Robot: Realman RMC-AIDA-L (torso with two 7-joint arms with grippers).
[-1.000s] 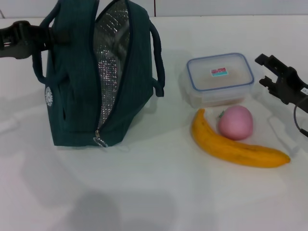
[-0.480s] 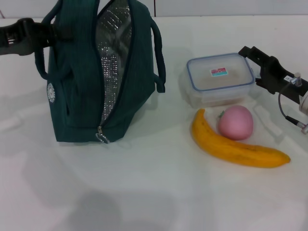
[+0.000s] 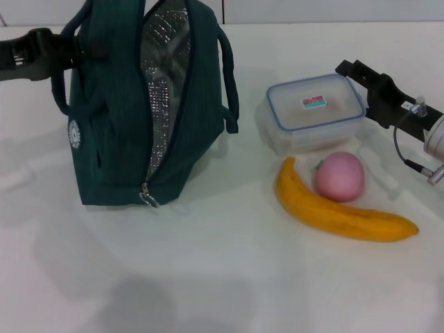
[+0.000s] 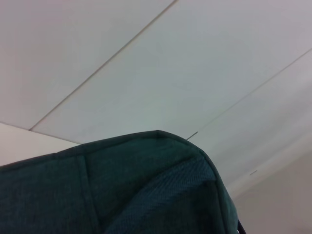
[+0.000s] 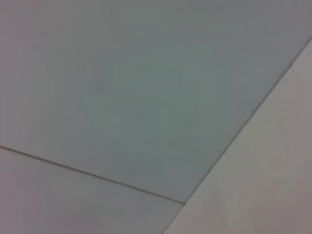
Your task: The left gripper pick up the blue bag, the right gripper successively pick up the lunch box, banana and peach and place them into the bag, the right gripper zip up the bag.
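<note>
The blue bag (image 3: 111, 118) stands upright on the white table at the left, unzipped, with its silver foil lining (image 3: 163, 76) showing. My left gripper (image 3: 73, 50) reaches in from the left at the bag's upper near handle and is shut on it; bag fabric (image 4: 146, 195) fills the lower part of the left wrist view. The lunch box (image 3: 316, 114) sits right of the bag. My right gripper (image 3: 362, 89) is open at the box's right end, one finger along its far side. The peach (image 3: 339, 176) rests against the banana (image 3: 340, 211), in front of the box.
The white table (image 3: 222, 277) stretches in front of the bag and fruit. A cable (image 3: 402, 149) hangs from the right arm near the table's right side. The right wrist view holds only pale flat panels.
My right gripper has moved left and farther back, from right of the lunch box to its right end. The bag has shifted slightly in the left gripper's hold.
</note>
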